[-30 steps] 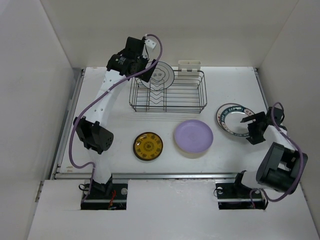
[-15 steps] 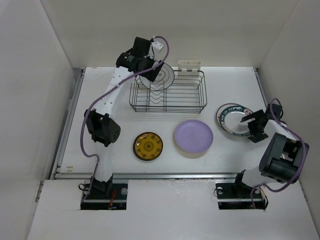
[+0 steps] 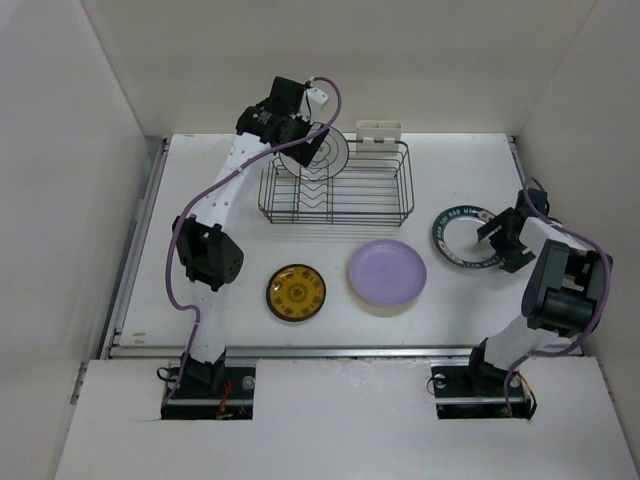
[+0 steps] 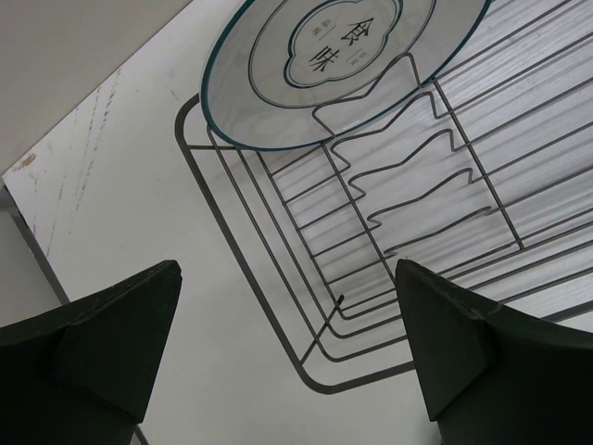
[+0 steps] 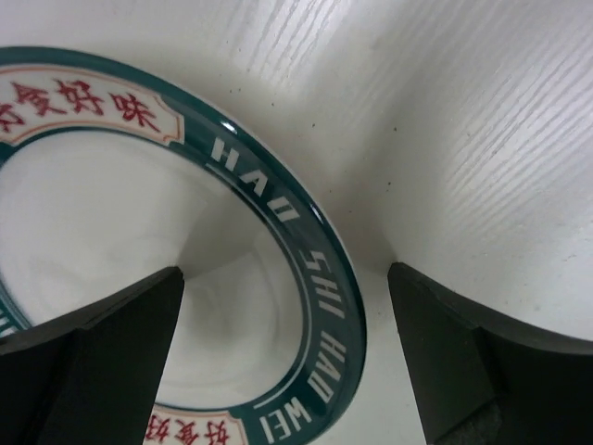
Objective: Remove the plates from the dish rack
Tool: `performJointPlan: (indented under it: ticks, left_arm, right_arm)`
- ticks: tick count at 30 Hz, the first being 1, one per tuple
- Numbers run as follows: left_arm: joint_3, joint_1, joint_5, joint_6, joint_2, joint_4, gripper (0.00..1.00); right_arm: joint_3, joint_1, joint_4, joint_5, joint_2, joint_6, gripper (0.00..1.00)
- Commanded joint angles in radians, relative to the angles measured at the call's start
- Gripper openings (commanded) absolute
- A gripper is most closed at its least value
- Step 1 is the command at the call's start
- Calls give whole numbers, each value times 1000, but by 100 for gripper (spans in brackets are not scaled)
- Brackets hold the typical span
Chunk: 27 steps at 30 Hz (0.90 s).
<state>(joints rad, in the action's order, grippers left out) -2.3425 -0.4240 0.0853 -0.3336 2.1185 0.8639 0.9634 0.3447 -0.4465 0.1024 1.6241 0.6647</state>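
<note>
One upright plate (image 3: pixel 330 152) remains at the dish rack's (image 3: pixel 405 190) 10 o'clock corner. The left gripper (image 4: pixel 287 273) is poised near it, wide open and empty. The right gripper (image 5: pixel 285 271), likewise spread and empty, hangs over the teal-rimmed plate (image 5: pixel 320 278) at 3 o'clock. An off-centre pinch could jam the upright plate against the wires.

White counter (image 3: pixel 240 250), even soft light. Plain white walls (image 3: pixel 340 60) at 9, 12 and 3 o'clock. Metal rail (image 3: pixel 133 255) along the 9 o'clock edge.

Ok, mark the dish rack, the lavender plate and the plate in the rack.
dish rack (image 3: pixel 375 203), top external view, front wire wall.
lavender plate (image 3: pixel 387 272), top external view, middle of its face.
plate in the rack (image 4: pixel 338 56), left wrist view, printed centre.
</note>
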Motion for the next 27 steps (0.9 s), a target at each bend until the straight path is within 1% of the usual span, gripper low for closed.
performJointPlan:
  ticks: [1, 4, 9, 12, 13, 14, 15, 17, 18, 20, 21, 22, 23, 24, 25, 27]
  left_arm:
    - [-18, -2, 24, -15, -46, -17, 100]
    - [-6, -2, 33, -33, -55, -28, 100]
    - [38, -2, 42, -117, -45, -103, 100]
    - [106, -2, 42, -229, -25, -227, 100]
    - [135, -2, 53, -254, -25, -283, 100]
    - [159, -2, 62, -298, -14, -410, 100]
    - [175, -2, 62, -326, -3, -460, 100]
    - [154, -2, 19, -370, 59, -541, 100]
    - [102, -2, 10, -404, 87, -558, 100]
    - [71, -2, 10, -436, 162, -610, 100]
    - [71, 7, 10, -452, 179, -681, 100]
    - [62, 7, 10, -462, 198, -704, 100]
    - [42, 16, 10, -463, 237, -704, 100]
    - [11, 27, -11, -453, 257, -663, 100]
    - [-56, 27, -30, -441, 276, -626, 100]
    - [-75, 36, -103, -430, 288, -563, 100]
  right_arm:
    - [41, -38, -24, 32, 28, -27, 98]
    - [52, -49, -44, 72, 28, -27, 98]
    - [52, -49, -63, 82, -49, -17, 98]
    - [61, -49, -63, 82, -127, -28, 98]
    - [61, -71, -63, 73, -148, -37, 98]
    - [70, -81, -63, 72, -196, -46, 98]
    - [70, -91, -63, 62, -219, -57, 98]
    - [70, -125, -63, 62, -260, -79, 98]
    - [80, -136, -63, 62, -294, -92, 98]
    - [90, -150, -72, 62, -323, -103, 98]
    - [101, -162, -72, 62, -337, -103, 98]
    - [101, -162, -72, 62, -367, -114, 98]
    - [110, -171, -72, 62, -383, -114, 98]
    - [110, -171, -72, 51, -398, -114, 98]
    - [110, -171, -72, 51, -423, -114, 98]
    - [120, -171, -72, 39, -434, -123, 98]
